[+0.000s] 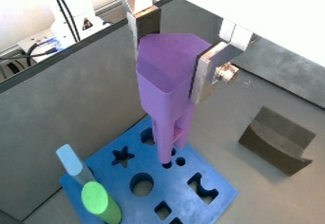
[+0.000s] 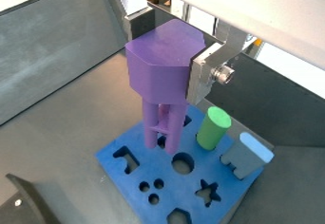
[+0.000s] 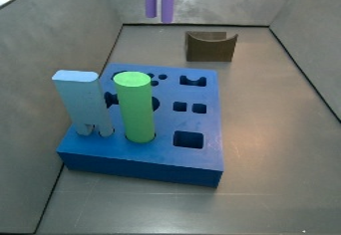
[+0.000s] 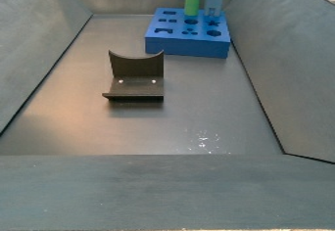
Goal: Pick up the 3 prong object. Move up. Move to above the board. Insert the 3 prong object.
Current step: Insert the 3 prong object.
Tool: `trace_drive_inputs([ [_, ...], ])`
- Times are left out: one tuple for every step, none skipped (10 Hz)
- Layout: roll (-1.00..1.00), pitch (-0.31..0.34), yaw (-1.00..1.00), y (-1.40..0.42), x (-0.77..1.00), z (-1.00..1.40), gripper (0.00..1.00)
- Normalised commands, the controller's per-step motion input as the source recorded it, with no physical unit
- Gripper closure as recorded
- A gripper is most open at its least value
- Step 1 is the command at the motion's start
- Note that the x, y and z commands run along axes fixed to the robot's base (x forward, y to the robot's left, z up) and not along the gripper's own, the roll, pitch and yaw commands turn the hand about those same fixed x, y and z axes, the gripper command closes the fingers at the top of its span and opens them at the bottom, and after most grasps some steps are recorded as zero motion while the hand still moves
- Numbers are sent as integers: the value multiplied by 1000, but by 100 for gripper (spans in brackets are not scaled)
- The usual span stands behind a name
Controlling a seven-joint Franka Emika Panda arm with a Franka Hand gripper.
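Both wrist views show the gripper [image 1: 172, 52] squeezing the purple 3 prong object [image 1: 170, 87] by its wide head, holding it high above the blue board [image 1: 159, 176], prongs pointing down.

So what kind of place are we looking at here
Probably a lab test rig: a grey walled bin holding a blue board with shaped holes, a green cylinder standing in it, and the gripper above, its fingers clamping the purple 3 prong object.

Green cylinder [image 3: 134, 107]: upright | pale blue block [image 3: 78, 102]: upright, just beside cylinder | olive-brown U-shaped piece [image 4: 133, 76]: on floor, well apart
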Motion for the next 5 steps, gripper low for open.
trace_drive_inputs([
  [-6, -34, 0, 0, 0, 0, 100],
  [-10, -14, 0, 0, 0, 0, 100],
  [-33, 0, 0, 0, 0, 0, 100],
  [-94, 0, -6, 86, 0, 0, 100],
  [-106, 0, -97, 149, 34, 0, 100],
])
